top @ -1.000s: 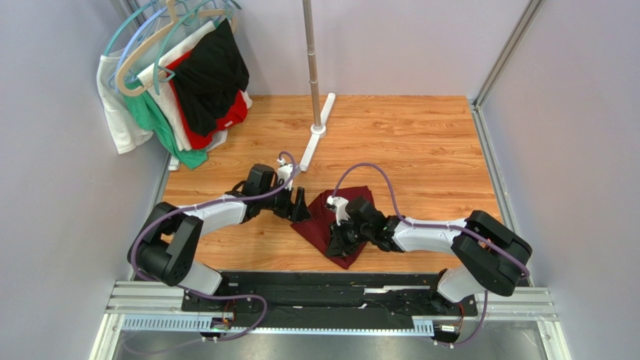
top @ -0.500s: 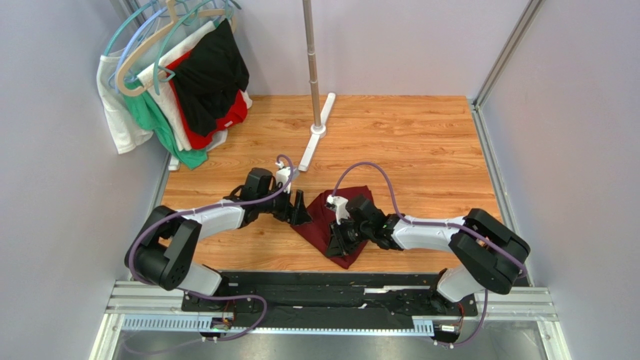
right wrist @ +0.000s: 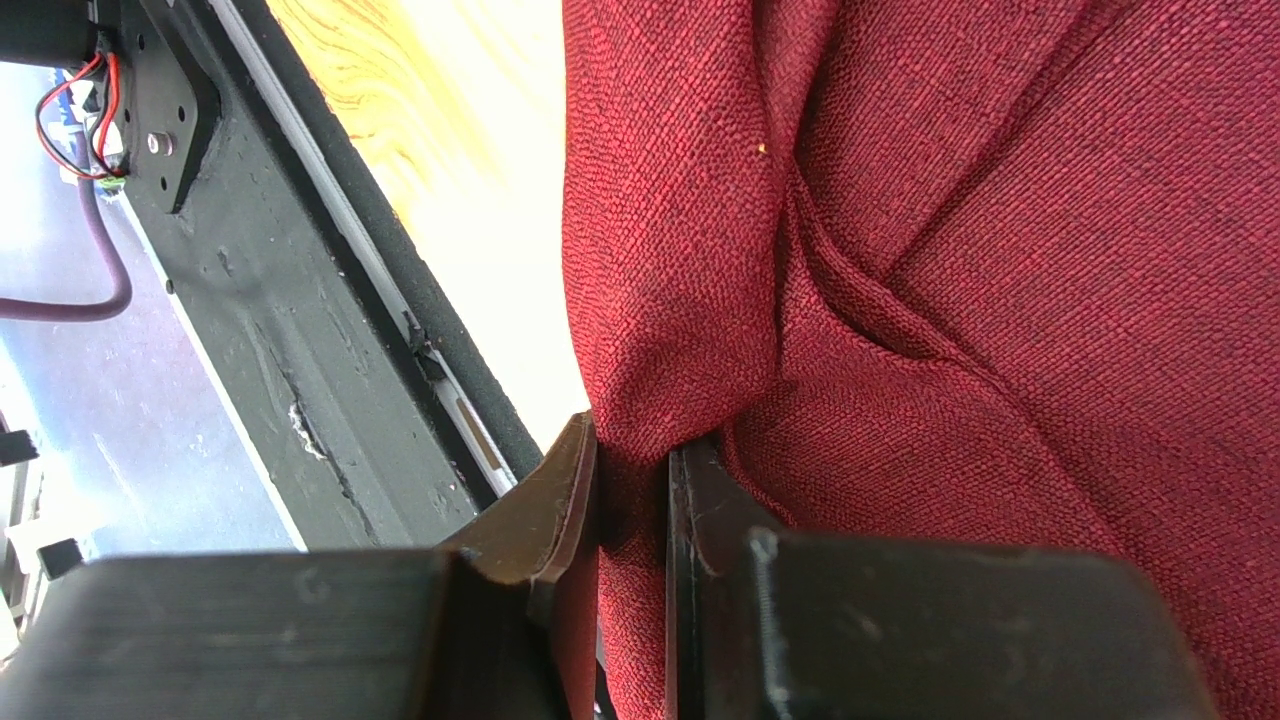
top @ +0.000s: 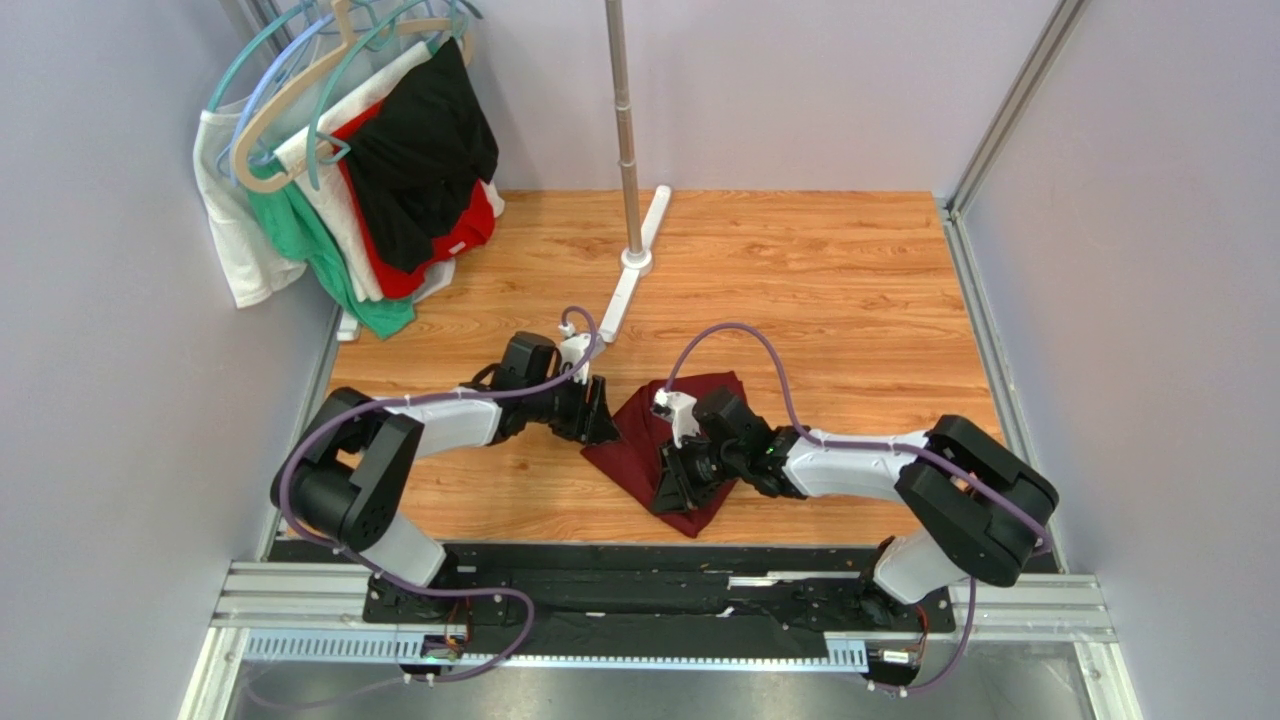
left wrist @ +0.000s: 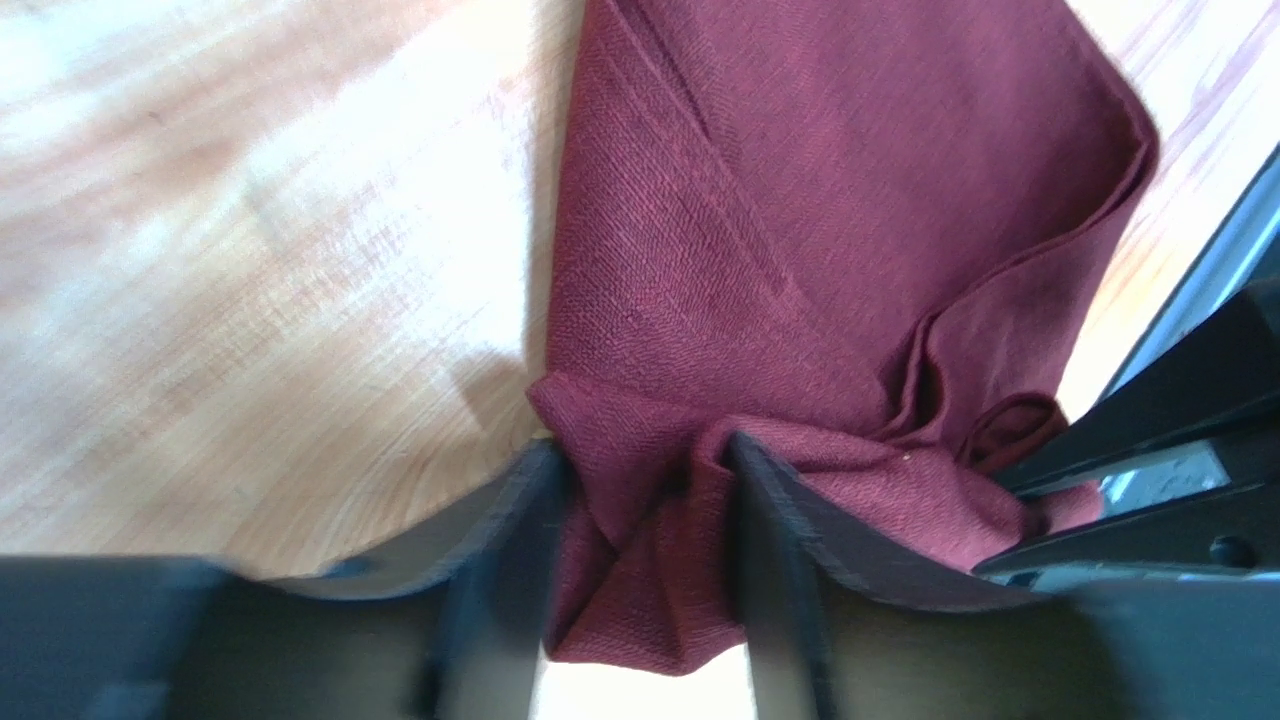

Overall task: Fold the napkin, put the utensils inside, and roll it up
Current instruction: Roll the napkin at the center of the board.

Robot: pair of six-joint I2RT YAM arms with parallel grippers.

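At the tabletop's far left corner a bunch of white, green, red and black garments [top: 376, 180] hangs on pale hangers [top: 293, 90], a metal pole [top: 621, 105] rises from a white base [top: 637, 248] near the far edge's middle, and a black rail [top: 631, 570] runs along the near edge of the wooden tabletop [top: 857, 285].

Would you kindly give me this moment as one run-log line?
left gripper: closing on bunched napkin edge | right gripper: shut on napkin fold | napkin: rumpled on table, not rolled

The left gripper [left wrist: 643, 465] is closing from wide open onto a bunched corner of the napkin [left wrist: 812, 210], not yet pinching the cloth
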